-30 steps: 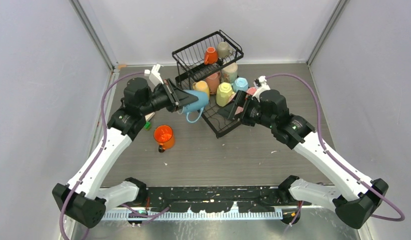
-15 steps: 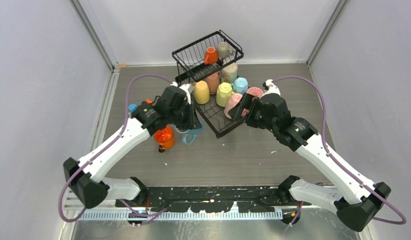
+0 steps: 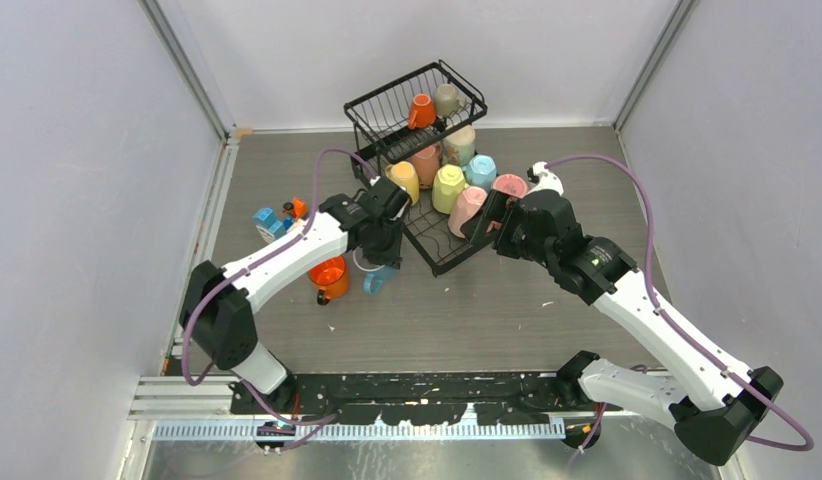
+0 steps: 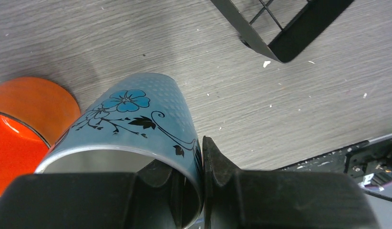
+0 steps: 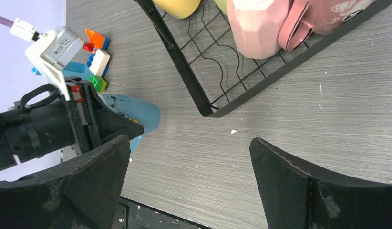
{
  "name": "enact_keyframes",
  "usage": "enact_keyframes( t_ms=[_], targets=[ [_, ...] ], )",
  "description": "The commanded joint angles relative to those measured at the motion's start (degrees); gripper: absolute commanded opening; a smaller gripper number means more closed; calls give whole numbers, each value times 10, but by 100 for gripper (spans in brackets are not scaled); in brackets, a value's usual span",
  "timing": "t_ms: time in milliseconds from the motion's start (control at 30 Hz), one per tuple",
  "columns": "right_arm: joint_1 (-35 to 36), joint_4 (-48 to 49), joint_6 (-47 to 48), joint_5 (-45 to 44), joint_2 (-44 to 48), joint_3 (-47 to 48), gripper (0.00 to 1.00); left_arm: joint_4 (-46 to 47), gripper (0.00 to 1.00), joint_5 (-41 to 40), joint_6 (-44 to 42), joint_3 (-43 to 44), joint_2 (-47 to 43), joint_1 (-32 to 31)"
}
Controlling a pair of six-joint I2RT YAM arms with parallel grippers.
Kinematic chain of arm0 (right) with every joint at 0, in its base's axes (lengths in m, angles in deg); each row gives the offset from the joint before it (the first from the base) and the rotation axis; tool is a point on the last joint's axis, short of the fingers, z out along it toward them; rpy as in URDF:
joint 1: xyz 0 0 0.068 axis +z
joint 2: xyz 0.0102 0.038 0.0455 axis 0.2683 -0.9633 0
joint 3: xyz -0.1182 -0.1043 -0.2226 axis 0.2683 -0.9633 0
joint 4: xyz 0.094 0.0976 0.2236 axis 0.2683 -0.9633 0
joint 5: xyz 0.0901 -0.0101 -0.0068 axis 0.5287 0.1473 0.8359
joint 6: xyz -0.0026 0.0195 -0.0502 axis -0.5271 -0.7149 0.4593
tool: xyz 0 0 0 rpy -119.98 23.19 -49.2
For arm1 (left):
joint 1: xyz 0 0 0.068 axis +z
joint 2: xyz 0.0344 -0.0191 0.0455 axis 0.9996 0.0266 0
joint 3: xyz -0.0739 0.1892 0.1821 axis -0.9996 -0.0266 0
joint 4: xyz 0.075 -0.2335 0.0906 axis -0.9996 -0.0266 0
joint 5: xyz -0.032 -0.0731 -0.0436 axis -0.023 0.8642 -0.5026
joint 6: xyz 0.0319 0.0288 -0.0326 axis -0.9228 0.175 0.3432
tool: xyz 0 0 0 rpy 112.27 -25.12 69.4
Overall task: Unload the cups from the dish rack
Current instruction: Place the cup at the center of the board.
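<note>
My left gripper [image 3: 383, 252] is shut on the rim of a light blue flowered cup [image 4: 137, 119], one finger inside and one outside [image 4: 218, 162], low over the table beside an orange cup [image 3: 329, 275]. The blue cup's handle [image 3: 375, 281] points toward me. The black dish rack [image 3: 439, 255] holds an orange cup [image 3: 421, 110] and a beige cup [image 3: 447, 98] in its upper basket, and several yellow, salmon, blue and pink cups below. My right gripper [image 3: 484, 222] is open and empty, next to a pink cup [image 3: 467, 208] in the lower tray.
Small blue-and-orange blocks [image 3: 273, 217] lie left of the left arm, and show in the right wrist view [image 5: 96, 52]. The rack's front corner [image 5: 208, 112] juts toward the table's middle. Walls close in the left, right and back sides.
My left arm has carried the blue cup almost straight down, to beside the orange cup. My right gripper has shifted slightly to the right.
</note>
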Motion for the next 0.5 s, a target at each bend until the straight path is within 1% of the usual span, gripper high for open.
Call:
enact_keyframes(
  t_ms=[0,233,467],
  targets=[
    [0,14,8,-14,10,0,100,-2,0,-28,-22,36,22,-4],
    [-1,11,12,-9,4,1,100,-2,0,-34,-27,30,63,-4],
    [-1,15,12,-1,-1,-1,100,-9,0,-56,-34,27,83,-3]
  ],
)
